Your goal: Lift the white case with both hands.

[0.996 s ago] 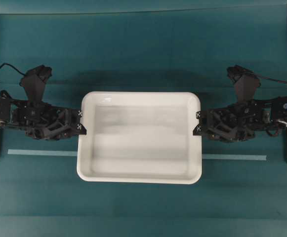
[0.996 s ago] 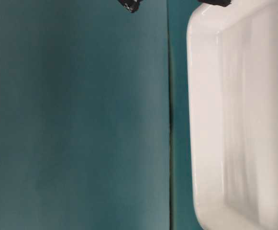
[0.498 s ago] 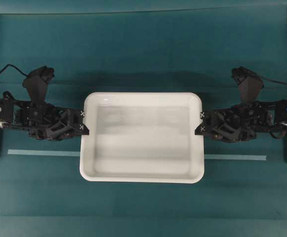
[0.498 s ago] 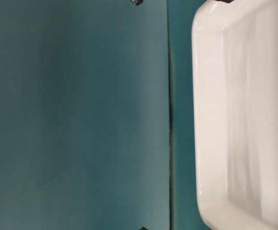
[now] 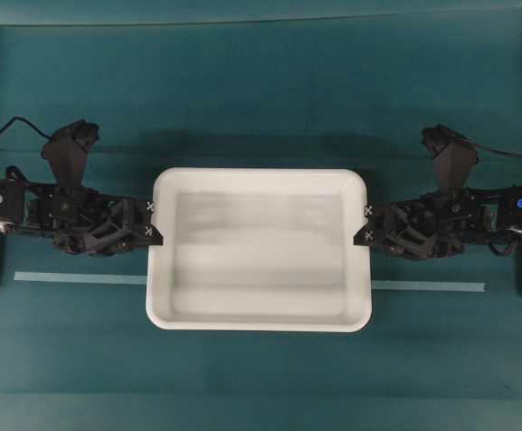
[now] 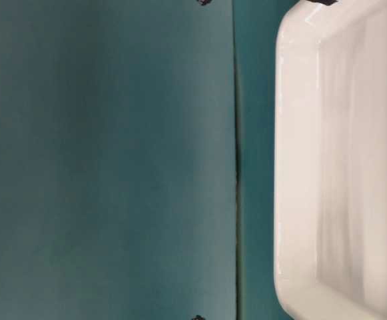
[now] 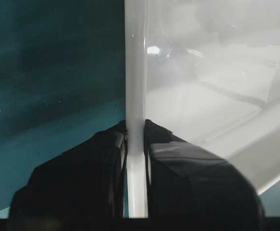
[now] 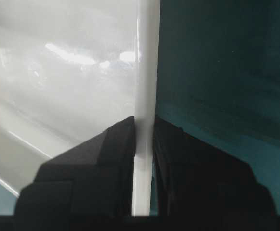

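**Pinching a thin rim on both short sides**

Pinching the rolled rim, the left gripper (image 7: 136,144) had one jaw inside the wall and one outside, pressed nearly together with only the thin white edge between them. The right gripper (image 8: 144,132) mirrored it on the opposite short side, jaws likewise closed on the rim.

The case (image 5: 259,250) lay between the two arms over the middle of the teal bench (image 5: 261,108), its long sides running left to right, a pale tape line (image 5: 72,277) passing beneath it.

By its look the case was probably light, stiff plastic, glossy and smooth, so likely slippery in so narrow a bite. The rim was the only sensible hold; with each grip near the middle of a short side, the load should balance, though uneven rising might tip it or twist it out of the jaws.

The wrist views alone showed the rim seated between the jaws. The overhead view alone showed both grips opposite each other and the case whole. The table-level view caught one short side (image 6: 300,40) of the case, with two rounded corners, and bare bench; whether the case had cleared the surface I could not tell.
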Robot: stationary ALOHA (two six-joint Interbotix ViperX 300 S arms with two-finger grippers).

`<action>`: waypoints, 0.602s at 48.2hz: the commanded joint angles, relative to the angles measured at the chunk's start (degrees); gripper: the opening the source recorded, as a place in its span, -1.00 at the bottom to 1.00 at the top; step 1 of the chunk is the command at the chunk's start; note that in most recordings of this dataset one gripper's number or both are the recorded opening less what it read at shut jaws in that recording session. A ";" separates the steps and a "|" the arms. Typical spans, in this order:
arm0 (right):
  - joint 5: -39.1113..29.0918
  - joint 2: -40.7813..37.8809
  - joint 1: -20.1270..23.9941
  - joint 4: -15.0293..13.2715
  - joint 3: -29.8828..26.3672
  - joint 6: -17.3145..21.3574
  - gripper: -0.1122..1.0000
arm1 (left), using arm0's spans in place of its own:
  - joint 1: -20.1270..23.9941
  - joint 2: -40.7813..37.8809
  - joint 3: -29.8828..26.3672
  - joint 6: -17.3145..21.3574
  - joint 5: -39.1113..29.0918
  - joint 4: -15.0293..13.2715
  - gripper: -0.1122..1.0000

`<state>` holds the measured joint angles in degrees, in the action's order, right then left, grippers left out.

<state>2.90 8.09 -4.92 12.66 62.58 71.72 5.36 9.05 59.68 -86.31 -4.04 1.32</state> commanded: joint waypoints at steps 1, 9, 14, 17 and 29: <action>-0.18 -3.25 -0.18 0.00 2.11 -0.26 -0.61 | 0.53 -2.55 1.93 -0.09 -0.97 0.35 -0.69; 0.09 -3.60 -0.18 0.00 2.20 -0.26 -0.61 | 0.53 -2.55 1.93 -0.09 -0.97 0.26 -0.69; -0.09 -3.60 -0.18 0.00 2.29 -0.26 -0.61 | 0.62 -2.55 1.76 -0.09 -0.97 0.26 -0.69; -0.18 -3.52 -0.18 0.00 2.20 -0.26 -0.61 | 0.53 -2.55 1.76 0.00 -0.88 0.26 -0.69; 0.09 -3.43 -0.18 0.00 2.02 -0.18 -0.61 | 0.53 -2.55 1.76 0.18 -0.62 0.26 -0.70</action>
<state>3.52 7.82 -4.83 12.66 62.67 71.72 5.36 9.05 59.68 -86.31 -3.96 1.49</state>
